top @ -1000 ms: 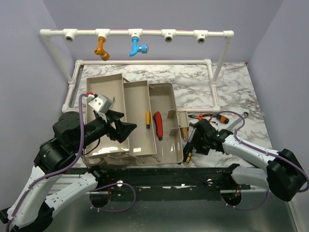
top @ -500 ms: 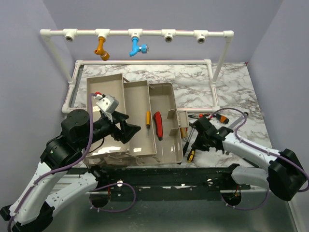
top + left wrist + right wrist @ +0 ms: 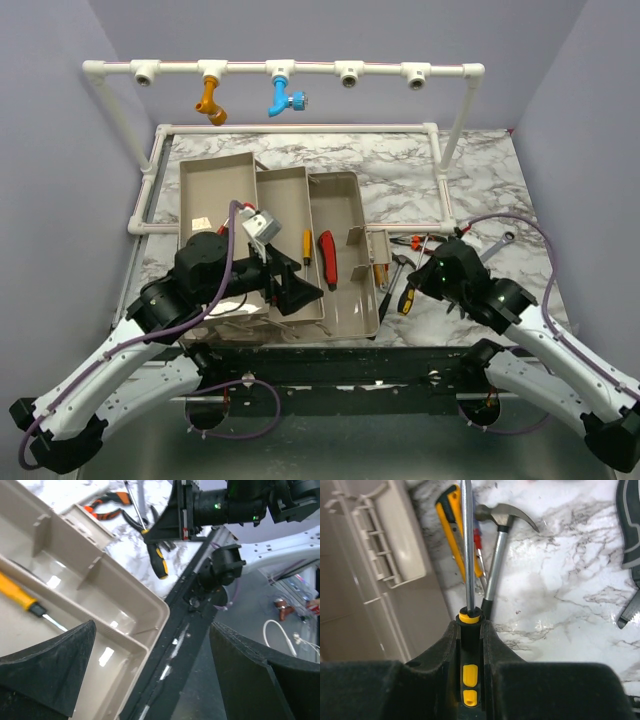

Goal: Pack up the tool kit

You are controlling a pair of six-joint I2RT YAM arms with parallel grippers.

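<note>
Your right gripper (image 3: 470,630) is clamped on the black-and-yellow handle of a screwdriver (image 3: 466,570), just right of the toolbox (image 3: 345,205). The grip sits high on the handle, near the shaft, so the bare shaft points away from the wrist. That leaves the long end free to lead into a compartment. From these views you can tell that the tool has cleared the table (image 3: 560,580).

Your left gripper (image 3: 298,288) hangs over the near edge of the toolbox with its fingers spread wide and nothing between them. It looks parked there to receive a tool or to steady the box, though for now it also crowds the near compartments.

The toolbox lies open at left of centre, its trays fanned out side by side. Three tools are already in: a yellow driver (image 3: 306,245) and a red-handled tool (image 3: 327,273), both lying lengthwise so they fit the narrow bays, and a red-handled screwdriver in the left tray. Match that line with the one you hold.

A hammer (image 3: 500,540) and a yellow knife (image 3: 451,520) lie close together on the marble beyond your grip, the shaft passing over the knife. Pliers (image 3: 107,505) lie further right. So packing seems well short of done.

Next, I would swing the screwdriver left over the box wall. Watch that the shaft does not snag the knife or the wall.
</note>
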